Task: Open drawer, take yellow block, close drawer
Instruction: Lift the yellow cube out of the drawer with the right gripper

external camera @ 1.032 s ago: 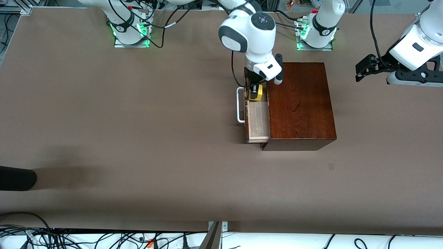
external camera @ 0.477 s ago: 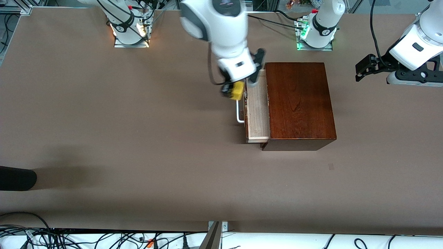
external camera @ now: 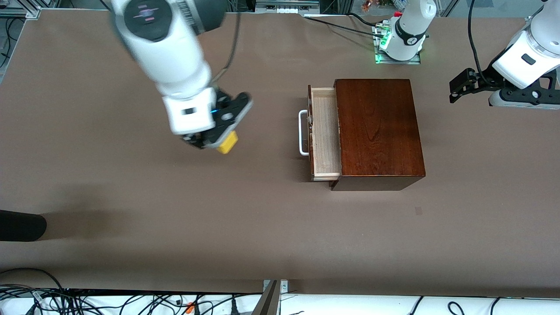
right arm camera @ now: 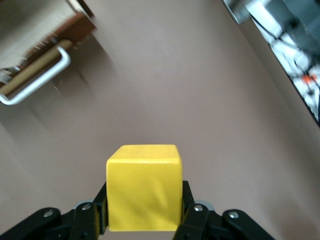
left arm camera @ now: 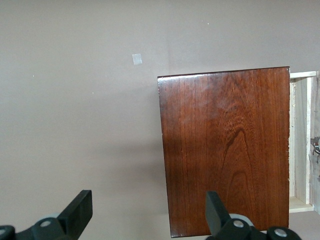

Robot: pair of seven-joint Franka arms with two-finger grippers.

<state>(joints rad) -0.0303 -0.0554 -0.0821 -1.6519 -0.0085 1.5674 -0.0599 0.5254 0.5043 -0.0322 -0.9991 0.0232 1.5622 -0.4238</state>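
Your right gripper (external camera: 221,141) is clamped on the yellow block (external camera: 228,143), fingers (right arm camera: 191,206) pressed to two opposite faces, and it hangs in the air over bare table (external camera: 131,188), well apart from the wooden box (external camera: 376,131) and toward the right arm's end. The drawer (external camera: 326,131) stands pulled out, its pale inside bare, its white handle (external camera: 302,133) facing your gripper. Judged from this, the block is out and the step in hand is setting it down. Lower straight over the bare tabletop below the gripper, keep the block's underside level, and release only once it touches, so it does not tip or roll. Choose a spot clear of the line between gripper and handle, since you will need that lane to push the drawer shut. The grip looks square in the right wrist view, so no re-grasp seems needed. Your left gripper (left arm camera: 145,220) waits with fingers apart, up over the table just past the box on the side away from the drawer; leave it be.
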